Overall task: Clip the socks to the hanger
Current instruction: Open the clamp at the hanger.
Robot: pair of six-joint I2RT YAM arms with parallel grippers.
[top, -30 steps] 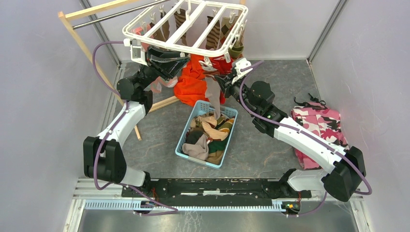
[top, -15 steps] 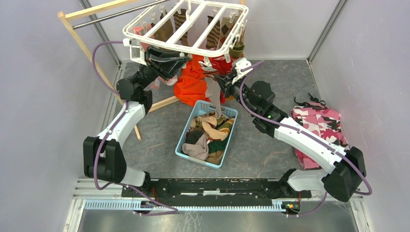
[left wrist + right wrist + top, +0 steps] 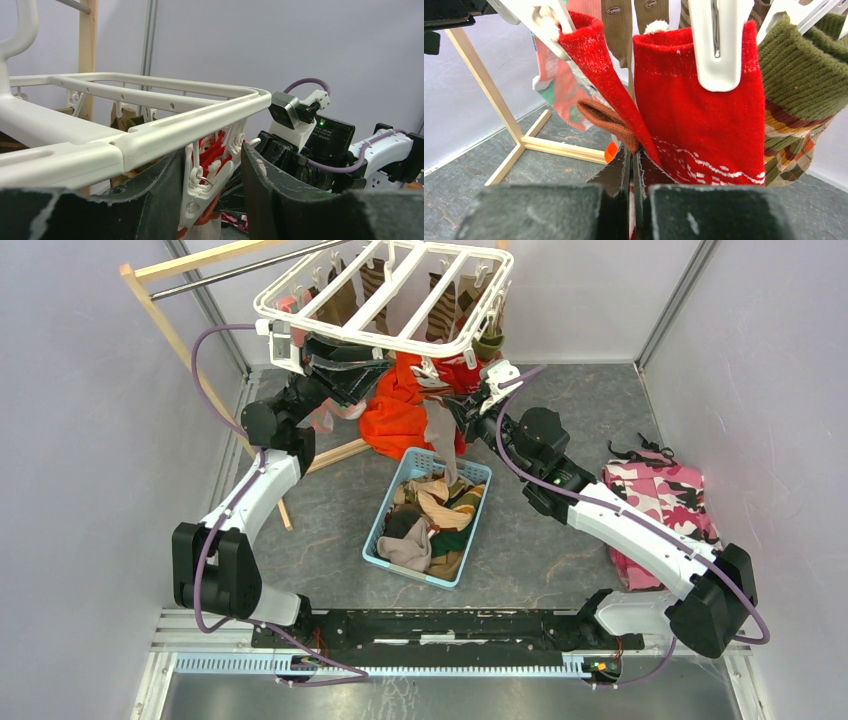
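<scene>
The white hanger (image 3: 380,300) hangs from the wooden stand, with several socks clipped under it. My right gripper (image 3: 458,408) is shut on a pale beige sock (image 3: 441,445) that dangles towards the basket. In the right wrist view the sock's reddish-brown cuff (image 3: 606,119) sticks up above my shut gripper (image 3: 634,152). My left gripper (image 3: 212,175) is open under the hanger's near rail (image 3: 150,125), its fingers on either side of a white clip (image 3: 207,187). The clip's lower end meets the sock's cuff; I cannot tell whether it grips it.
A light-blue basket (image 3: 385,512) of mixed socks sits on the floor between the arms. Orange cloth (image 3: 395,420) lies behind it. Bright red socks (image 3: 694,110) and a green sock (image 3: 804,70) hang clipped. A pink camouflage garment (image 3: 665,500) lies right. The wooden stand (image 3: 165,325) stands left.
My left gripper has opened slightly under the hanger. My right gripper and the sock have stayed in place.
</scene>
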